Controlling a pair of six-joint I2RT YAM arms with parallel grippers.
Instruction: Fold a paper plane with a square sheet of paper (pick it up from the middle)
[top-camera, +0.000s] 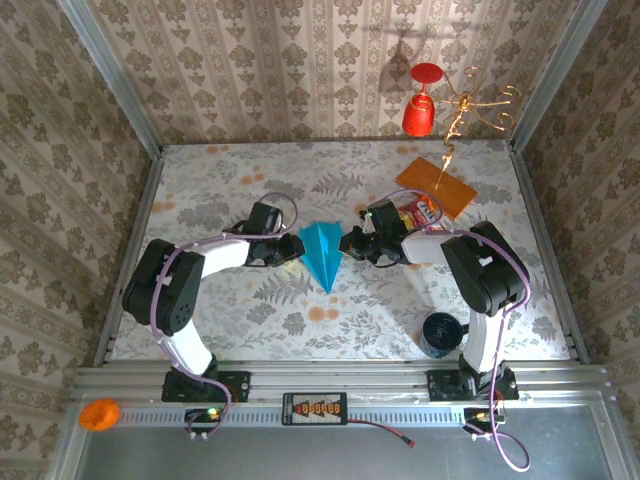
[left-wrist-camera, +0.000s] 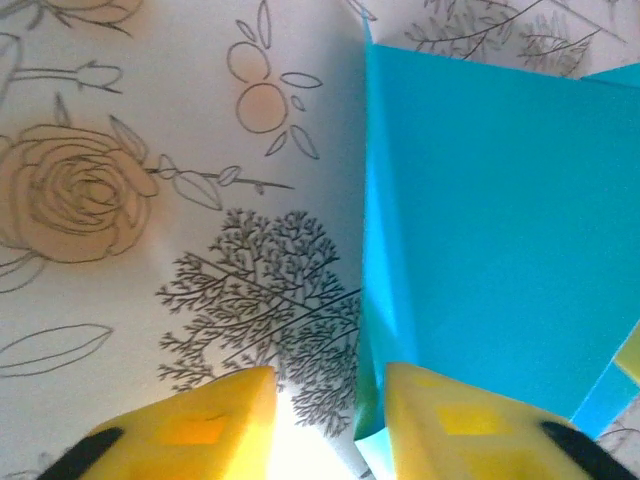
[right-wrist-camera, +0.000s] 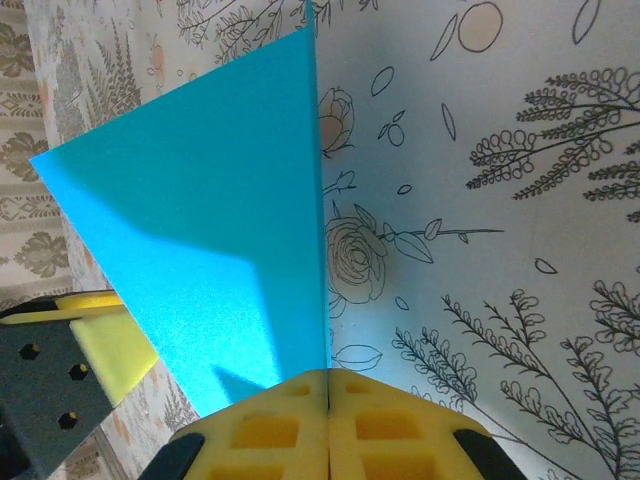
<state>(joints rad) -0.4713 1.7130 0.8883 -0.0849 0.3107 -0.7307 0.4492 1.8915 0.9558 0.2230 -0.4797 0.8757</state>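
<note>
I judge the folding nearly done: right gripper (right-wrist-camera: 328, 385) jaws clamp the paper plane (top-camera: 322, 252) mid-frame. Left gripper (left-wrist-camera: 325, 400) jaws stand parted, empty. Next I need a central grip.

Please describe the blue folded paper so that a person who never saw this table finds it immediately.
Look at the flower-patterned table, at its middle, where the left gripper and the right gripper face each other. Between them is the paper plane. It is the one teal-blue thing, a dart narrowing to a point toward the arm bases, unlike the flat orange card farther right.
</note>
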